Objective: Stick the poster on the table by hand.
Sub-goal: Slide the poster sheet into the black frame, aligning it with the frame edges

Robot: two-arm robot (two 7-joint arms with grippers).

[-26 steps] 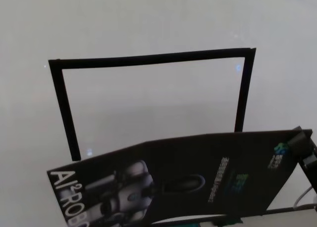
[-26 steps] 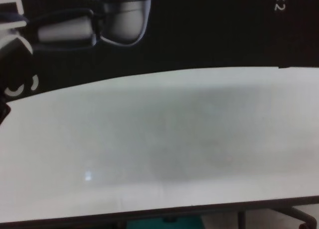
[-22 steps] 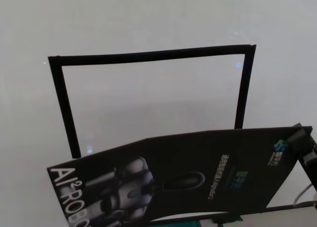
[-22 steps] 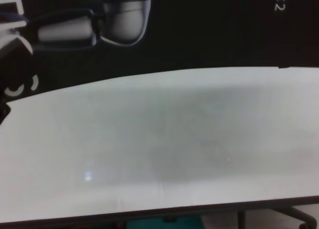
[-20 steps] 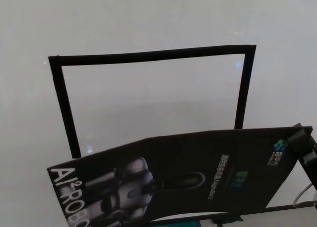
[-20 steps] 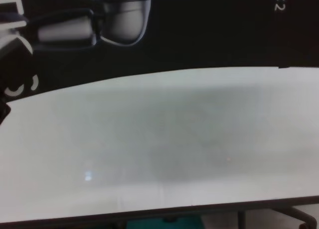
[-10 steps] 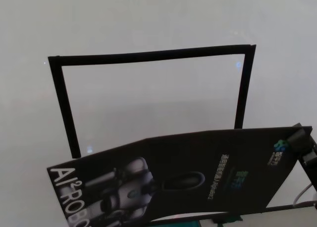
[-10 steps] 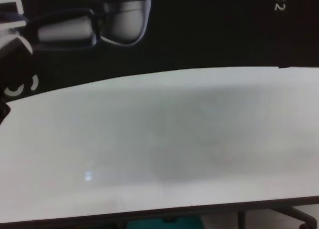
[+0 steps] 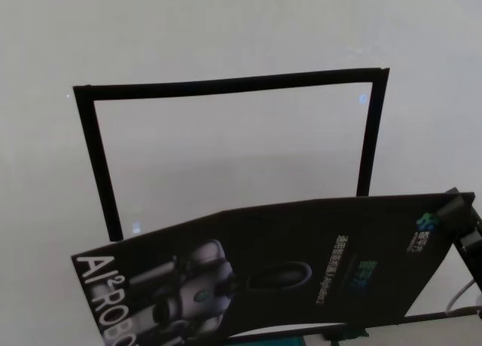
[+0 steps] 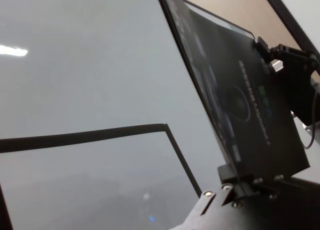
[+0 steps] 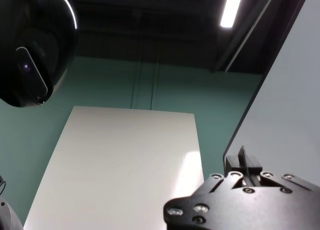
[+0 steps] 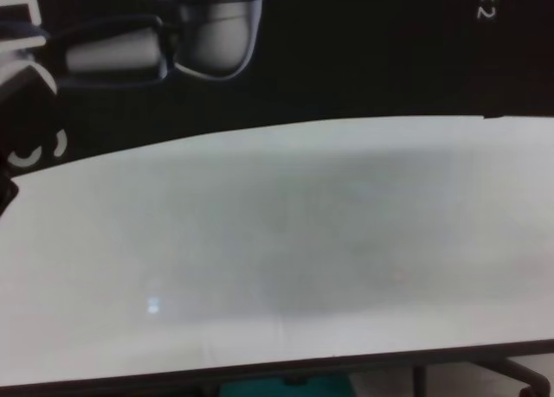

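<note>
The poster point(image 9: 301, 270), glossy black with a silver robot picture and white lettering, hangs tilted above the near part of the white table point(image 9: 226, 29). My right gripper point(image 9: 461, 210) is shut on its right corner. In the right wrist view the same gripper point(image 11: 243, 162) pinches the sheet's thin edge. My left gripper point(image 10: 240, 182) is shut on the poster's point(image 10: 235, 89) other end, with the right gripper point(image 10: 272, 52) farther off. The left gripper is out of the head view. In the chest view the poster point(image 12: 346, 51) fills the top above the table point(image 12: 277, 259).
A rectangular outline of black tape point(image 9: 226, 84) lies on the table beyond the poster, open toward me; one corner of it point(image 10: 165, 126) shows in the left wrist view. The table's dark near edge point(image 12: 346, 362) runs below, with a metal leg behind it.
The head view shifted slightly at the start. Since then the poster and both grippers have held still.
</note>
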